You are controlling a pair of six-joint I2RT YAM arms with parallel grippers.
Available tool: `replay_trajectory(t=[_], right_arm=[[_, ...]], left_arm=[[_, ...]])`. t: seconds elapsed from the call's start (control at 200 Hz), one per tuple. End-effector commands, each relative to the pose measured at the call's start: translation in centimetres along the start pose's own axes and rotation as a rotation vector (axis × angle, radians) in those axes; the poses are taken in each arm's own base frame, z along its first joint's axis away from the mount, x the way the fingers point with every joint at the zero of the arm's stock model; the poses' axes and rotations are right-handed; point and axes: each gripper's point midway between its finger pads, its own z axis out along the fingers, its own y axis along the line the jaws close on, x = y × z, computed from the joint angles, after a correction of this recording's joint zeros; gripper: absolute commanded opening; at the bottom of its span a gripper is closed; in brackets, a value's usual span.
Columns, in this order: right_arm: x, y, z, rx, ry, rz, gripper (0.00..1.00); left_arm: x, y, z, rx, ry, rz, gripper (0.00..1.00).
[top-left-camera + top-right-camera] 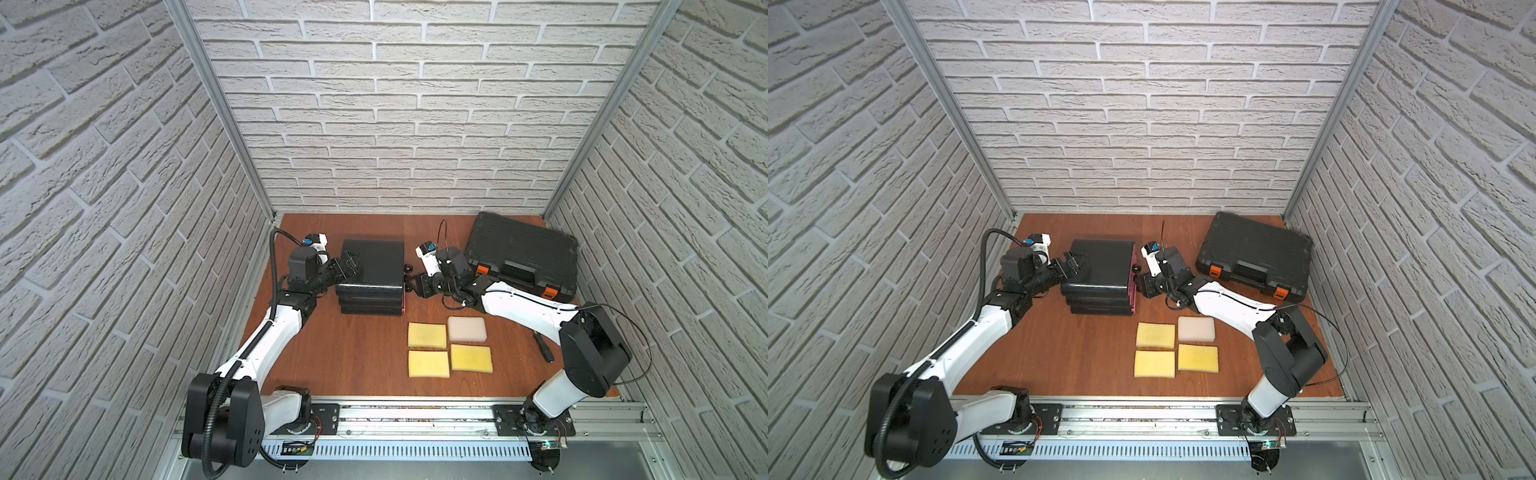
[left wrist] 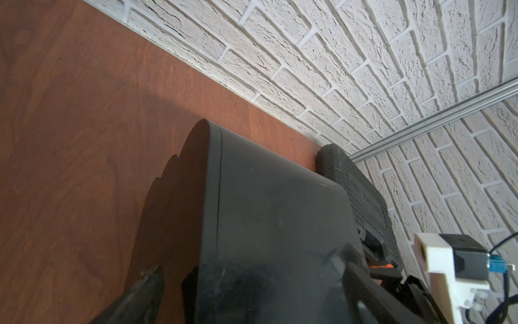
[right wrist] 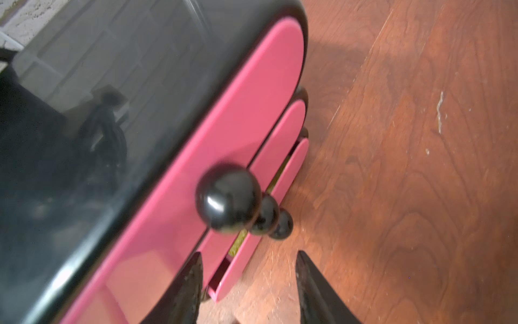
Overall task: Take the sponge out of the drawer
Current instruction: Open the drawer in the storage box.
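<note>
Right, the brown wooden desk [image 1: 365, 340] fills the floor of this brick-walled booth, and the biggest thing on it is the black tool case [image 1: 523, 253] with orange latches, lying shut at the far right corner. Next, mid-desk, sits the glossy black drawer unit [image 1: 372, 270], its pink fronts facing the right arm's side. The left pincer [image 1: 348, 266] is at the unit's opposite end, released, jaws spread wide on either side of the top edge; whether they touch it I cannot tell. The right pincer [image 3: 248, 256] hovers just in front of the pink fronts, jaws parted and nothing between them, the knobs just beyond its tips. Nearer the front lie four loose sponges in a tidy two-by-two block, close to the unit: a yellow one [image 1: 427, 334] beside a white one [image 1: 467, 329], and two more yellow ones [image 1: 429, 363] [image 1: 471, 358] in front of them. A black marker [image 1: 543, 348] lies beside the right arm. Smaller now: three round black knobs, top [image 3: 228, 197], middle [image 3: 266, 216], lowest [image 3: 283, 225]. The lowest drawer [image 3: 291, 165] stands slightly ajar, and in its gap shows a yellow-green sliver, the sponge [image 3: 238, 242], inside the drawer.
</note>
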Motion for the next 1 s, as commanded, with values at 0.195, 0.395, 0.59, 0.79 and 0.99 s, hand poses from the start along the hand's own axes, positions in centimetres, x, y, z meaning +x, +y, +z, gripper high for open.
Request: replay_trajectory(t=[0.195, 0.395, 0.59, 0.79, 0.99], right_arm=[[0.2, -1.5, -0.1, -0.179, -0.044, 0.181, 0.51], [0.5, -2.3, 2.4, -0.323, -0.026, 0.340, 0.49], [1.1, -2.9, 4.8, -0.364, 0.031, 0.413, 0.46], [1.8, -3.6, 5.8, -0.357, 0.068, 0.435, 0.45], [1.5, -3.0, 6.8, -0.423, 0.077, 0.466, 0.45]], left_arm=[[-0.9, -6.9, -3.4, 0.026, -0.007, 0.273, 0.98], [1.3, -9.2, -1.0, 0.064, 0.092, 0.331, 0.98], [3.2, -10.1, 2.1, 0.089, 0.168, 0.346, 0.98], [3.9, -10.1, 3.6, 0.116, 0.192, 0.329, 0.98], [4.2, -9.6, 4.4, 0.124, 0.208, 0.297, 0.98]])
